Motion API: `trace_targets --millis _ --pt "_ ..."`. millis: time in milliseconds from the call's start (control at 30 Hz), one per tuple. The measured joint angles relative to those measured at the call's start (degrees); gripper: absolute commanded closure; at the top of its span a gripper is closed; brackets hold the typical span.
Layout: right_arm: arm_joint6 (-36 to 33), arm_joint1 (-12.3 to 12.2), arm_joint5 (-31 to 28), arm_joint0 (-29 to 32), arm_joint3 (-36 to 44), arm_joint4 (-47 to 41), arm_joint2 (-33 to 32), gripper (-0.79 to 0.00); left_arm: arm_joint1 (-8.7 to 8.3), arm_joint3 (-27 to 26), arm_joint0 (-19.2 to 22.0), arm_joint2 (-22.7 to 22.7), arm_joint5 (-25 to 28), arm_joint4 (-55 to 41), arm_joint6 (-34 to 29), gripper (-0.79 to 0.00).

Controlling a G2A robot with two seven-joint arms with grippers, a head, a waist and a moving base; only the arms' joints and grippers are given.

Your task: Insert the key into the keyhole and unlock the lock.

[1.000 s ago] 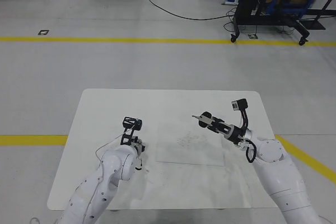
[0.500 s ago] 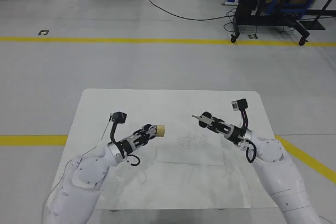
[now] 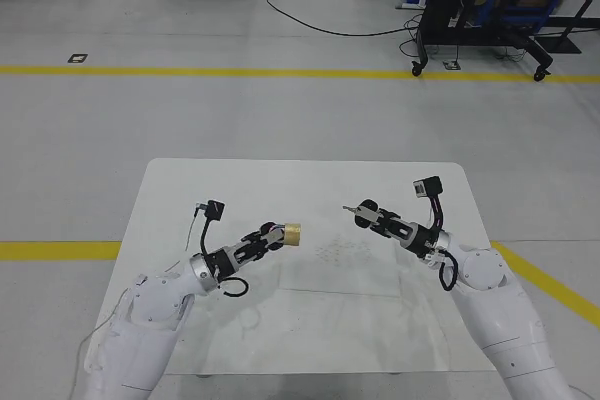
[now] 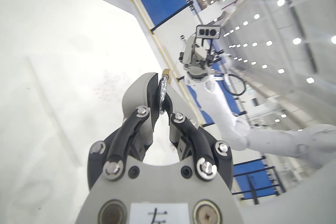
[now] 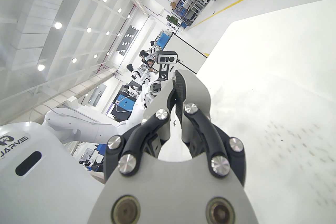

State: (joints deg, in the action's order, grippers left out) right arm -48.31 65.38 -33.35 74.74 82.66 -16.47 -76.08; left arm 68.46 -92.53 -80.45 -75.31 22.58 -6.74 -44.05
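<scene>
Above a white desk (image 3: 200, 190) in a bright hall, the left end effector (image 3: 273, 237) clamps the lock (image 3: 292, 234) left of centre. The right end effector (image 3: 365, 213) pinches the key (image 3: 349, 209), well apart; they need squaring up before meeting.

Above the desk (image 3: 180, 200), my left claw (image 3: 277, 235) holds the lock (image 3: 293, 234) centre-left; my right claw (image 3: 361, 211), apparently with the key (image 3: 350, 209), centre-right.
</scene>
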Motion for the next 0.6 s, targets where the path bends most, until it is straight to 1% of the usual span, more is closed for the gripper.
trace_targets --millis 67,133,233,333,433,600 --pt "0.1 0.4 1.8 -0.7 -0.5 -3.1 2.2 0.000 0.25 3.7 0.9 0.9 1.8 -9.5 -3.7 0.000" --pt "1.4 1.1 2.8 -2.2 -1.9 -5.6 4.7 0.000 0.39 7.7 2.2 1.6 2.4 -17.6 -8.5 0.000" --pt "3.1 2.0 2.6 -4.4 -3.8 -7.5 7.8 0.000 0.43 11.5 3.9 2.2 2.8 -24.7 -14.8 0.000" --pt "4.6 2.8 2.8 -6.6 -5.9 -8.3 10.5 0.000 0.34 13.0 5.5 2.7 2.2 -28.8 -21.3 0.000" --pt "7.1 3.8 3.3 -8.9 -8.0 -7.4 13.2 0.000 0.17 14.7 7.2 3.1 1.5 -29.7 -26.4 0.000" --pt "8.6 4.7 2.4 -10.8 -9.2 -8.7 15.5 0.000 0.08 16.0 8.1 3.7 1.4 -30.5 -29.4 0.000"
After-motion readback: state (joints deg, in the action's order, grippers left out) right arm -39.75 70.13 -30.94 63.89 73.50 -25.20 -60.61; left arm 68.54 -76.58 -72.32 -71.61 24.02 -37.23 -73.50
